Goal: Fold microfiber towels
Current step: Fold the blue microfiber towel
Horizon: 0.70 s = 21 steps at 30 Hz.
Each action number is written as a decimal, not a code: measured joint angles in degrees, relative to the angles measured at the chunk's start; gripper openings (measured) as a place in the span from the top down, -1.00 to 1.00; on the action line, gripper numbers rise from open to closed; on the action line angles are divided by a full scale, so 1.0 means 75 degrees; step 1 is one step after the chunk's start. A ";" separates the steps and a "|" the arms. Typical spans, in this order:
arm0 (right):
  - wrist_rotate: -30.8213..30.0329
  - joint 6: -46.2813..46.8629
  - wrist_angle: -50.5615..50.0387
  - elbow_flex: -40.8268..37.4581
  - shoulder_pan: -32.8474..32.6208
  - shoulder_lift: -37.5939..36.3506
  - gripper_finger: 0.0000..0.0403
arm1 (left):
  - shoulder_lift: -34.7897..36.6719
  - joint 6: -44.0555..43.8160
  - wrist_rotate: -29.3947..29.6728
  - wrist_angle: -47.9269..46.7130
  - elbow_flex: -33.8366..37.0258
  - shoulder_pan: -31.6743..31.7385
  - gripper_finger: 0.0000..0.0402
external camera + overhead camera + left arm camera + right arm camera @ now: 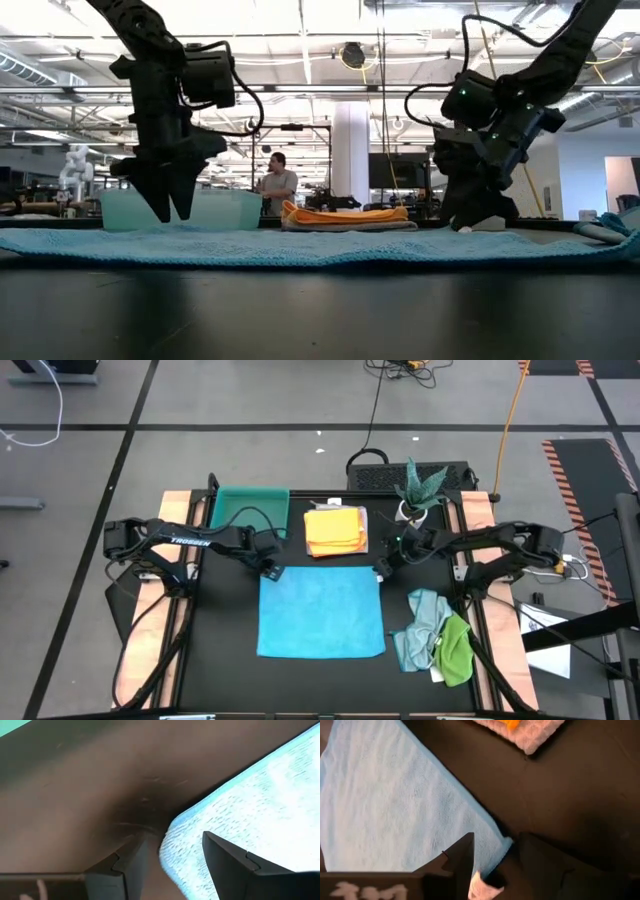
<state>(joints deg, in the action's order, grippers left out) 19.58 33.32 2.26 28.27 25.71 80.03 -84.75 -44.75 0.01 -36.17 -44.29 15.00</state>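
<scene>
Spread flat in the middle of the dark surface: bright blue towel, square, one layer, unfolded. From the low view, only a thin fuzzy blue band with slight ripples along its length. From above, the full square and both far corners under the arms.

At the far left corner, left tool, fingers parted and straddling the corner. Left wrist view alone gives the detail: rounded corner lying between the two dark fingers, one over cloth, one over bare surface. Not clamped.

At the far right corner, right tool, fingers likewise parted at middling width around the corner. The right wrist view shows the small white tag at that corner, just by the fingers. Not pinching.

Just beyond the blue square, folded yellow-orange towel atop a white-grey one, the grey edge plain in the right wrist view. Beside it on the left, teal tray. Heaped near the right edge, pale blue towel and green towel, crumpled, touching. Potted plant at the far right.

Seen only from the low view: a person in the room behind.
</scene>
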 joint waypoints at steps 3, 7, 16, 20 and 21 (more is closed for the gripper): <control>0.0029 -0.0024 0.0077 0.0015 0.0001 0.0144 0.26 | 0.0000 0.0001 0.0000 0.0071 0.0000 0.0006 0.05; 0.0104 -0.0029 0.0101 0.0026 -0.0002 0.0215 0.26 | 0.0000 -0.0046 -0.0003 0.0149 0.0086 0.0003 0.05; 0.0178 0.0058 0.0214 0.0008 -0.0005 0.0201 0.26 | 0.0052 -0.0603 -0.0267 0.1134 0.0923 -0.0014 0.05; 0.0192 0.0063 0.0225 0.0006 -0.0005 0.0201 0.26 | 0.0025 -0.0558 -0.0202 0.1155 0.0851 -0.0013 0.05; 0.0192 0.0061 0.0220 0.0006 -0.0005 0.0201 0.26 | 0.0023 -0.0542 -0.0202 0.1187 0.0844 -0.0009 0.05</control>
<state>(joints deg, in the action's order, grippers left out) 21.02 33.78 3.91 28.32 25.67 81.54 -84.58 -48.82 -1.51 -27.27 -37.96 14.94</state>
